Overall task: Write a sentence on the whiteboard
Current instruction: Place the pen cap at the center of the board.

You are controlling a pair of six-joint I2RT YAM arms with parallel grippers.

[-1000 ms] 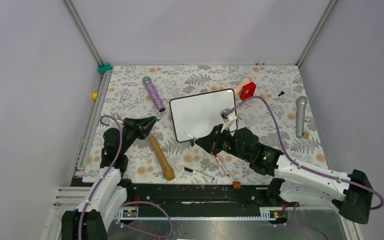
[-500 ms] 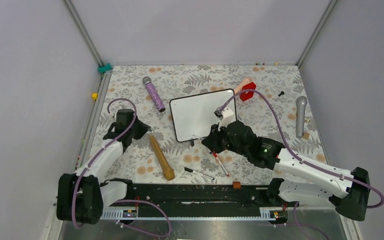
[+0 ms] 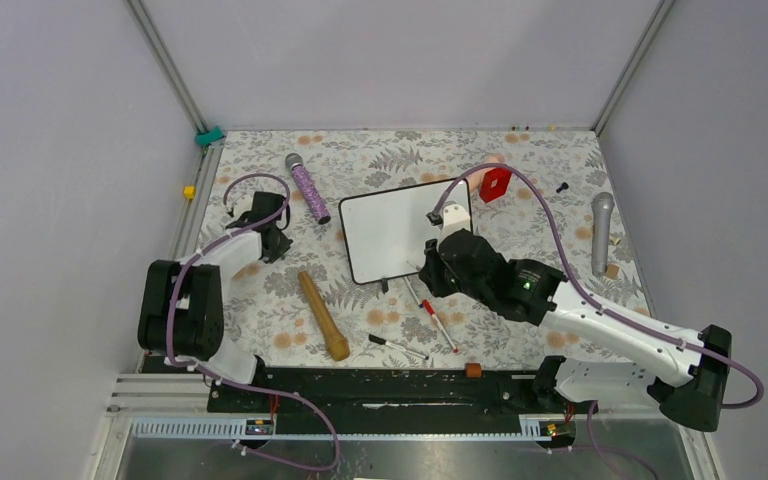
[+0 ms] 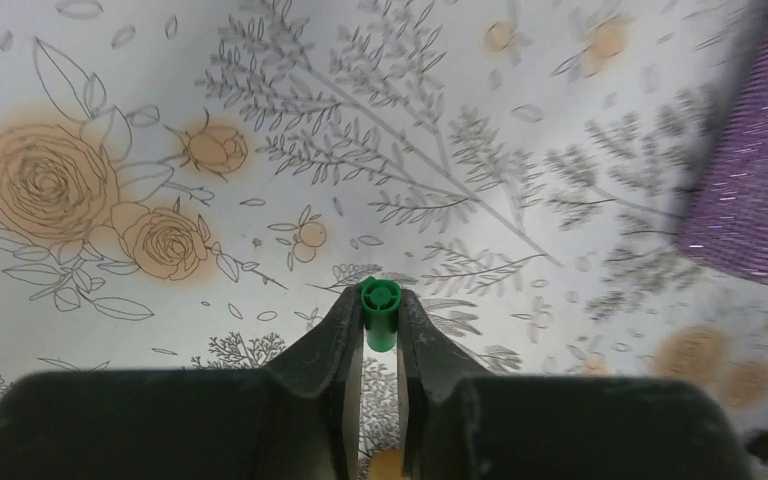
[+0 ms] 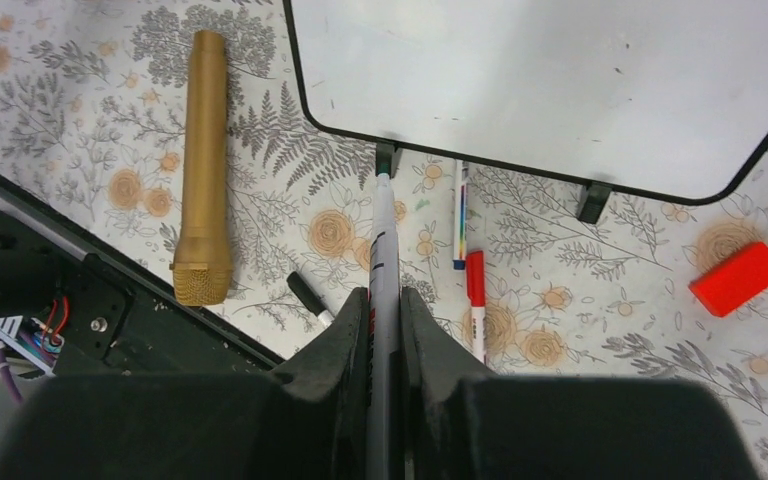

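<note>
Pre-writing: my right gripper [image 5: 383,300] pinches the marker [image 5: 381,230], my left gripper [image 4: 379,300] the green cap [image 4: 380,325]; next, tip onto the blank whiteboard [image 5: 560,90].

No text can be read, neither on the whiteboard [image 5: 560,80] nor the markers [image 5: 474,300].

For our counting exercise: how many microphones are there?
4: purple microphone left of the whiteboard, gold microphone near the front, grey microphone far right, pink microphone by the red box. More may be hidden.
</note>
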